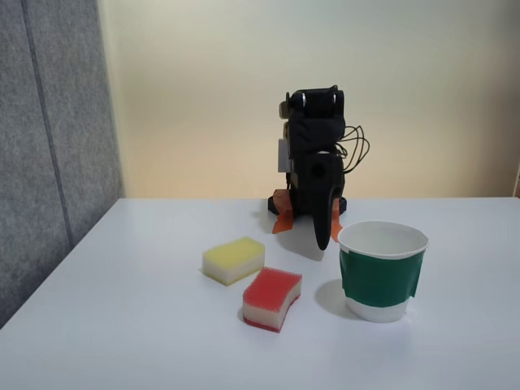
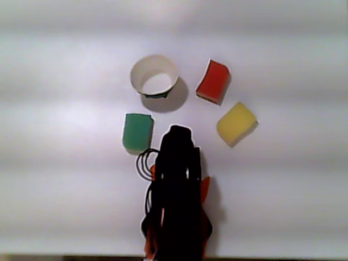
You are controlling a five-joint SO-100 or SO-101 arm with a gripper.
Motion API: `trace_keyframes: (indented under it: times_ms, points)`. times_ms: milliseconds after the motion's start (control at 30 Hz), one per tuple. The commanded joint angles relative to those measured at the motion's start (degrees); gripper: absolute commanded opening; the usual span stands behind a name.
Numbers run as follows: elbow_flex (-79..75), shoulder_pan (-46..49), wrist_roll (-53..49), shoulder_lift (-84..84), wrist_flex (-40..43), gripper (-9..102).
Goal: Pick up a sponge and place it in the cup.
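The red-topped sponge (image 1: 272,297) lies flat on the white table, just left of the cup (image 1: 382,280) in the fixed view. That cup, white with a green band, stands upright and looks empty. From above, the sponge (image 2: 213,81) sits to the right of the cup (image 2: 143,70). My arm is folded at the back of the table. Its gripper (image 1: 323,240) points down behind the cup's left rim, fingers together with nothing in them. In the other view the gripper (image 2: 178,131) tip is well short of both sponge and cup.
A yellow-topped sponge (image 1: 234,260) lies left of the red one and a little farther back. From above, a green block (image 2: 137,132) rests beside the arm, on the cup's side. A grey partition (image 1: 49,146) stands along the table's left edge.
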Motion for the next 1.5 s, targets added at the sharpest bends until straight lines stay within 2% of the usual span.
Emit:
trace_keyframes:
  times_ms: [0, 667, 833, 1000, 1200, 1467]
  points:
    - [2.64, 2.29, 0.88, 0.7, 0.97, 0]
    - [2.55, 2.11, -0.44, 0.7, 0.97, 0]
    - [-2.81, 0.09, 9.05, -0.09, 2.11, 0]
    - [-14.94, -1.85, 12.3, -10.02, 5.36, 0]
    - [-29.88, 2.02, 3.6, -27.42, 2.29, 0]
    - [-46.93, 10.37, -20.21, -48.08, -4.31, 0]
